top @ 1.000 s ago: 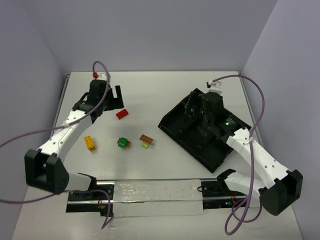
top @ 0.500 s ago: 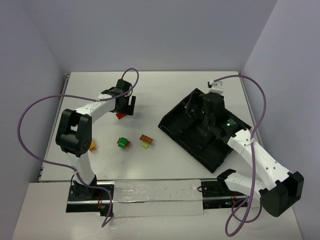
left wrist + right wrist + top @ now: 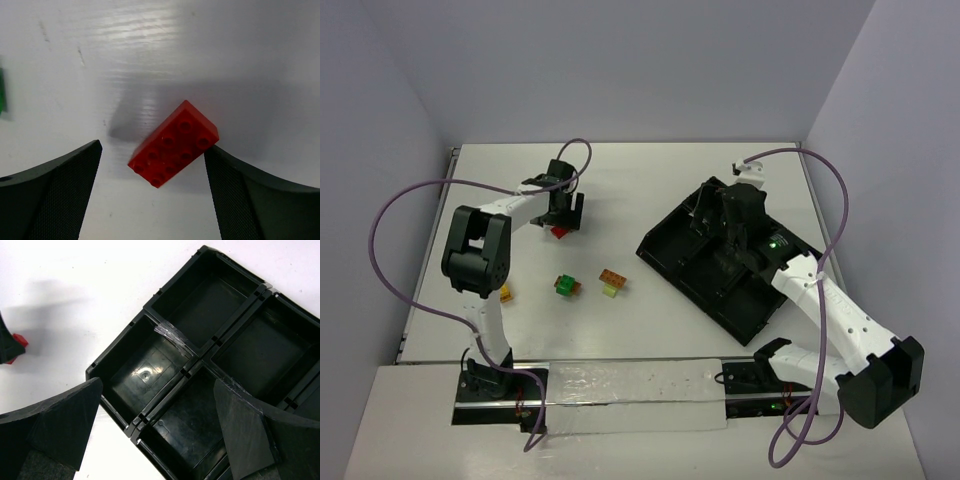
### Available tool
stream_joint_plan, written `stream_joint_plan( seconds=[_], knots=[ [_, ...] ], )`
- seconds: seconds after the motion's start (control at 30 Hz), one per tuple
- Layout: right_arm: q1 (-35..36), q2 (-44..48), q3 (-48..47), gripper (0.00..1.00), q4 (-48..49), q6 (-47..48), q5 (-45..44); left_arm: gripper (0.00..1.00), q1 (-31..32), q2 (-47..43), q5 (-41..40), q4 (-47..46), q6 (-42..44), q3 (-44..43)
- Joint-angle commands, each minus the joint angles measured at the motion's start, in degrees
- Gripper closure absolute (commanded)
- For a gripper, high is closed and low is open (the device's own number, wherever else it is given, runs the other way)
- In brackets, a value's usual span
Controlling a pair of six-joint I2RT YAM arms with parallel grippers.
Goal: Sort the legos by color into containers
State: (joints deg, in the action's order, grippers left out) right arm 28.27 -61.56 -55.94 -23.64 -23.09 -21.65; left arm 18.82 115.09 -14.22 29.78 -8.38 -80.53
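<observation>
Sorting has barely begun — the left tool (image 3: 152, 148) hangs wide open astride the red brick (image 3: 174, 143) on the desk (image 3: 210, 45), gripping nothing, the other bricks (image 3: 565, 285) lie loose nearby, and the right tool (image 3: 158, 385) gapes empty over the black tray (image 3: 198, 364), whose visible compartments hold nothing.

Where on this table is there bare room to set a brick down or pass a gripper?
Bare table runs along the far edge, between the left gripper over the red brick and the black tray. Another strip lies between the bricks and the base rail. The tray compartments seen from the right wrist are empty. Crowded: around the green stack and orange-brown stack.
</observation>
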Motion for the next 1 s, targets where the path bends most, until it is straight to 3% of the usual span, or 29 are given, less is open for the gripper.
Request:
stream_joint_plan(
  seconds=[0.0,0.2,0.37,0.4,0.47,0.57,0.7,0.83,0.93,0.97],
  knots=[
    [0.2,-1.3,-2.4,0.00,0.3,-0.2,-1.0,0.13,-1.4,1.7,1.6,-2.6,-0.5,-2.9],
    [0.3,-2.4,-3.0,0.00,0.0,-0.5,-0.5,0.31,-1.4,2.0,2.0,-3.9,-3.0,-2.9],
    [0.3,-2.3,-2.7,0.00,-0.1,-0.6,-0.5,0.59,-1.4,1.5,2.1,-3.4,-5.0,-2.6],
    [0.3,-2.4,-2.7,0.00,-0.1,-0.6,-0.4,0.68,-1.3,1.4,1.9,-3.1,-5.3,-3.0],
    [0.3,-2.5,-2.8,0.00,0.0,-0.7,0.0,0.99,-1.1,0.2,1.7,-1.8,-5.7,-4.1],
    [0.2,-2.9,-3.4,0.00,-0.2,-0.7,0.9,1.00,-1.1,-2.3,4.1,0.4,-6.7,-6.1],
    [0.3,-2.6,-4.0,0.00,0.3,-0.1,3.0,1.00,-1.1,-11.5,15.5,-0.2,-10.6,-7.2],
    [0.3,-0.8,-3.9,0.00,2.3,1.3,10.5,1.00,-1.1,-19.7,32.6,-8.3,-21.8,-2.5],
    [0.4,0.3,-3.8,0.00,3.1,1.8,13.7,1.00,-1.1,-25.0,43.3,-20.2,-29.5,2.5],
    [0.5,1.1,-3.6,0.00,4.5,2.8,16.8,1.00,-1.1,-27.0,47.1,-26.7,-36.2,5.9]
  ],
)
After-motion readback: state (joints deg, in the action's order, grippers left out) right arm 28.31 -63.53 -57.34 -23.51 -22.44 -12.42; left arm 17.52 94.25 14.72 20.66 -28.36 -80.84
